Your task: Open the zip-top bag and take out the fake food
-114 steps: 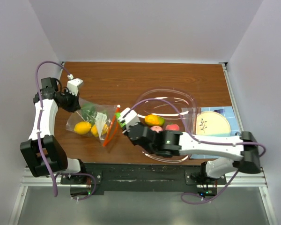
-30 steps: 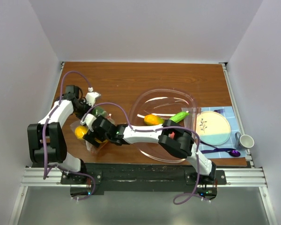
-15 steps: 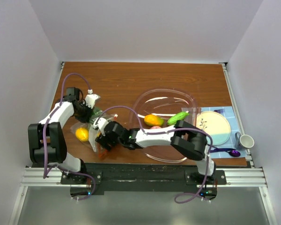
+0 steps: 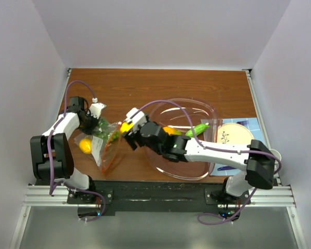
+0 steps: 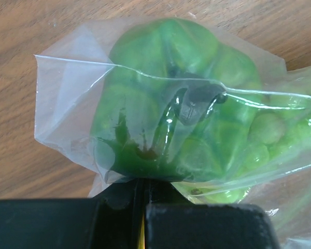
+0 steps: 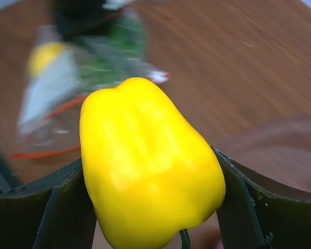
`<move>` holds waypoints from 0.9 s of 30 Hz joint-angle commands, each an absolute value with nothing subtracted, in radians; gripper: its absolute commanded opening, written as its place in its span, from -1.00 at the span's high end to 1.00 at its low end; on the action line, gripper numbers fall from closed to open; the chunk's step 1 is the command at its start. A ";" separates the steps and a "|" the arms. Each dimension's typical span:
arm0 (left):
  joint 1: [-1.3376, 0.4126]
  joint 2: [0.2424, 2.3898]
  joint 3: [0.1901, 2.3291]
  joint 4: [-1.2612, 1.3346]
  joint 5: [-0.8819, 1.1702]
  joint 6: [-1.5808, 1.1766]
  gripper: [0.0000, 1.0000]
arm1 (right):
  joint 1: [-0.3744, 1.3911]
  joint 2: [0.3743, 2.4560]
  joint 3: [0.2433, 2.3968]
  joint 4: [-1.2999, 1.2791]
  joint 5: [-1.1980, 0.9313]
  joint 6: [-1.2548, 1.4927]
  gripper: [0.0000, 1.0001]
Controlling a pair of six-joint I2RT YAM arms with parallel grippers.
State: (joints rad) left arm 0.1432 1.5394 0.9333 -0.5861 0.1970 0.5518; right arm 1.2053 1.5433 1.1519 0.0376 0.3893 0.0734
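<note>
My right gripper (image 4: 127,126) pinches a yellow toy pepper (image 6: 150,166) just right of the zip-top bag (image 4: 106,150) on the left; its smooth skin could slip out short of the clear bowl (image 4: 184,100). My left gripper (image 5: 143,188), pressed together on bag film, could lose that thin fold

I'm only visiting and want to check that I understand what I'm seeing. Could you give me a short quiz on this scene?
1. Pick one. The right gripper holds: A) a purple spoon, B) a yellow toy pepper, C) a blue cup.
2. True or false: the zip-top bag is empty.
3. Fill in the blank: the left gripper is pinching the ___.

Key
1. B.
2. False: a green toy and a yellow one are inside it.
3. zip-top bag.
</note>
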 commanded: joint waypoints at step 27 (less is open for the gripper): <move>0.146 1.534 0.945 -0.612 0.258 0.551 1.00 | 1.358 1.920 1.526 -0.147 0.545 0.106 -0.17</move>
